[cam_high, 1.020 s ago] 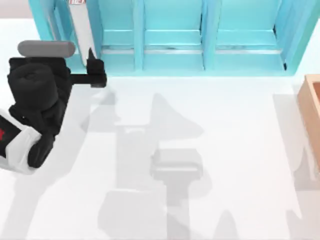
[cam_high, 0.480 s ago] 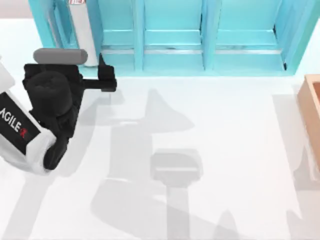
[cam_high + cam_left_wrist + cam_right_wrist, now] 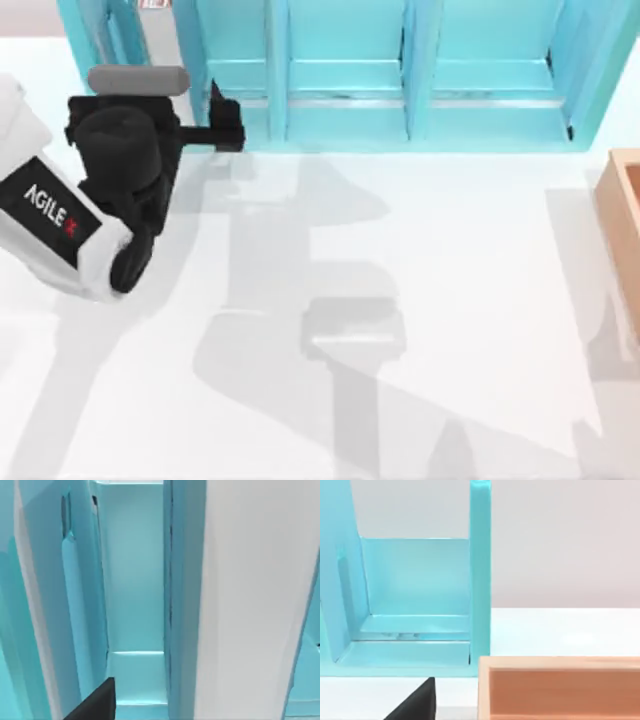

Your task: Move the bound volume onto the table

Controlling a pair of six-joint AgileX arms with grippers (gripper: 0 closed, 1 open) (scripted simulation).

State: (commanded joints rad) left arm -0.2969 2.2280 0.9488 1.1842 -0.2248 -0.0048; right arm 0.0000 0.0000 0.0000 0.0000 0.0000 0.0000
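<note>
White, smooth and matt, the bench [image 3: 470, 220] spans the top view, crossed by soft grey shadows.

At far left lies my left AgileX arm [image 3: 60, 235], a rounded white shell with glossy black joints. Its black panel carries the white letters "AGILE" and a small red mark. A grey cylinder [image 3: 137, 80] sits across the wrist.

Just behind that cylinder is the bound volume [image 3: 162, 40], a thick hardcover book. It shows a long white-grey band of page edges and a speck of red lettering at its far end, too small to read. It stands on end in the leftmost bay of the turquoise shelf unit [image 3: 345, 70], not on the bench.

The left pincer [image 3: 215, 130], black and blocky, sits at the shelf's front edge, just right of the book. Its opening cannot be told, nor whether it touches the book. In the left wrist view a broad pale grey-white plane [image 3: 250, 600] stands close against the turquoise uprights.

The shelf unit is glossy and flat-panelled, with upright dividers forming bays along the bench's far side.

At the right edge is a tan wooden box [image 3: 625, 215], matt and straight-walled. In the right wrist view the right pincer [image 3: 415, 705] shows a black tip near this box. Its opening cannot be told.
</note>
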